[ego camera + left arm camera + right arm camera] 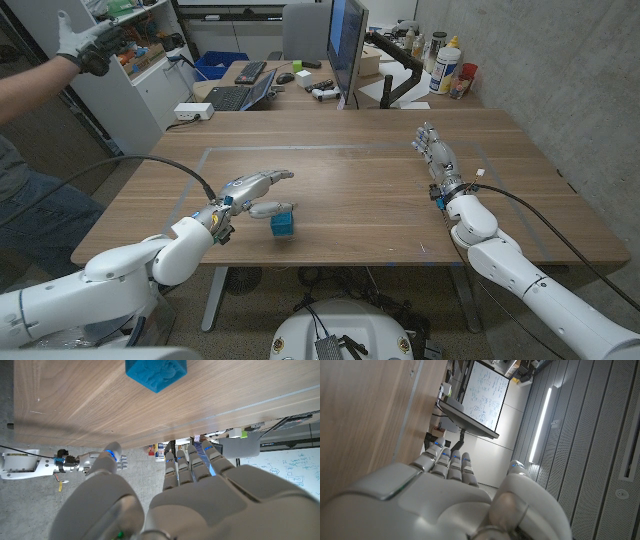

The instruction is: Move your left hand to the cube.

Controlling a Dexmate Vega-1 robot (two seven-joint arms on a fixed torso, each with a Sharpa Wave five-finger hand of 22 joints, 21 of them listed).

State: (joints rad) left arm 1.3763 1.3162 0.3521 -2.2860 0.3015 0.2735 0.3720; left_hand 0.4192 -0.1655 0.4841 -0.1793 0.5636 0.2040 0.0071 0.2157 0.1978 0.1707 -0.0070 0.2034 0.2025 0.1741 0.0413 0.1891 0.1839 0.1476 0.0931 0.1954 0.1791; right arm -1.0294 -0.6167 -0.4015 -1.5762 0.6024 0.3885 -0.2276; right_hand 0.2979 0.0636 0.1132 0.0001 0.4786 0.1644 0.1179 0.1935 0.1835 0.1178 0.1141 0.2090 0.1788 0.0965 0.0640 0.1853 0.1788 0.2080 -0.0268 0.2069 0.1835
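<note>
Near the front edge of the light-brown wooden table (380,190), toward the robot's left side, the small blue foam-like cube (283,222) is sitting on the bare boards, and it serves here as the landmark. The white-and-grey left hand (250,195) is hovering just beside the cube, on its left and slightly behind it, with the fingers stretched out and close together and the thumb reaching toward the cube's upper corner. In the head view the thumb tip is coming very close to the cube, but whether it is actually touching cannot be told. In the left wrist view the cube (156,373) is lying ahead of the left hand (165,495), beyond the extended fingers (192,465), with nothing held between them.

By this reading the reach is in its closing stage: the hand is nearly at the cube but not yet plainly on it. The next move is probably calling for a short, gentle shift toward the cube, slow enough not to push so light a block away.

Well apart from the cube, on the far right, the right hand (436,152) is waiting above the table, fingers straight, close together and holding nothing; the right wrist view is showing the same hand (445,495).
</note>
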